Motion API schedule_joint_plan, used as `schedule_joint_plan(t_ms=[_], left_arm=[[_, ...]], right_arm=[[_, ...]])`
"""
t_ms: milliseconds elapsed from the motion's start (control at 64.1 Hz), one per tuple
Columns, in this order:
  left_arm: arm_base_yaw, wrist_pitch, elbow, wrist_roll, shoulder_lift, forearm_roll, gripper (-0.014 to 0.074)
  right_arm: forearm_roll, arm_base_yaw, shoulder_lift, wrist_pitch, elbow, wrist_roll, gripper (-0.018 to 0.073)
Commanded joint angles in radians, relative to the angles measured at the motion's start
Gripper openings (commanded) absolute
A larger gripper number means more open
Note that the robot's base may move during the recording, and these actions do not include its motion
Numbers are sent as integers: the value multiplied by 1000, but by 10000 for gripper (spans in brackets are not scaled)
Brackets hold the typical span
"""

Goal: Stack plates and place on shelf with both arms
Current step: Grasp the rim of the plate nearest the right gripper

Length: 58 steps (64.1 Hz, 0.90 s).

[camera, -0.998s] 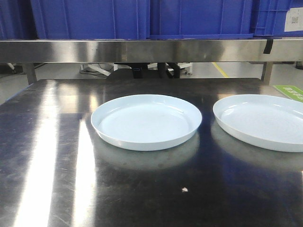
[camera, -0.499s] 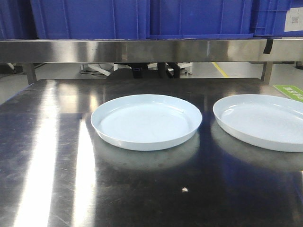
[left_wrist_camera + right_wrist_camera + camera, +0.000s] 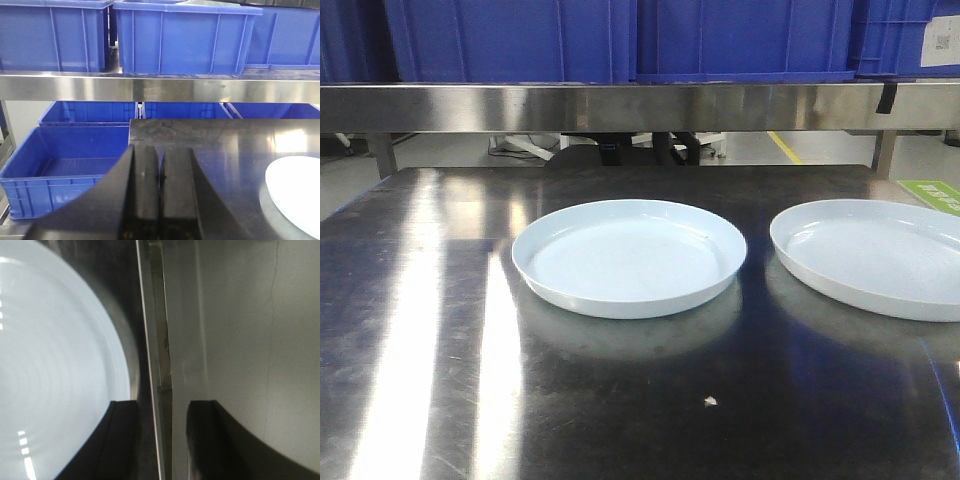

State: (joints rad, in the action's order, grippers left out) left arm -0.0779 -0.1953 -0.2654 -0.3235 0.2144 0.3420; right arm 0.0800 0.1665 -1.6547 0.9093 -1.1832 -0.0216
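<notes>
A scratched steel tabletop [image 3: 440,330] is being streaked by glare, and a small white speck [image 3: 710,401] is lying on it near the front edge. In the left wrist view, the left gripper [image 3: 160,185] is being held with its fingers pressed together and nothing between them, facing the shelf, with a plate's rim showing to its right. In the right wrist view, the right gripper [image 3: 165,440] is being held with its fingers apart and empty. The table's edge is being seen between them, and a plate is lying just beside.

Behind the speck, the two plates are resting flat on the tabletop, side by side, apart and unstacked. The left plate [image 3: 628,258] is sitting near the middle, and the right plate [image 3: 870,258] is being cut off by the frame's right edge. Neither is being touched by a gripper.

Beyond them, the shelf [image 3: 620,105] is being spanned by its long front rail, and blue crates [image 3: 520,40] are being carried on it. The lower crates [image 3: 65,165] are sitting below, left of the table
</notes>
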Motion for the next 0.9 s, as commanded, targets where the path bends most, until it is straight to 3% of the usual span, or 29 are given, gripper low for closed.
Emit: schedule_joint_plan(t_ms=[0,234,889], left_arm=[[2,82,-34,11,9,15,80],[2,82,-34,11,9,15,80],[2,82,-34,11,9,15,80]], right_arm=[[8,-7,-4,3,-81,-12,365],[22,-43,-92,50,-174,-16,365],[41,-49,-138,68,-175,-16,363]])
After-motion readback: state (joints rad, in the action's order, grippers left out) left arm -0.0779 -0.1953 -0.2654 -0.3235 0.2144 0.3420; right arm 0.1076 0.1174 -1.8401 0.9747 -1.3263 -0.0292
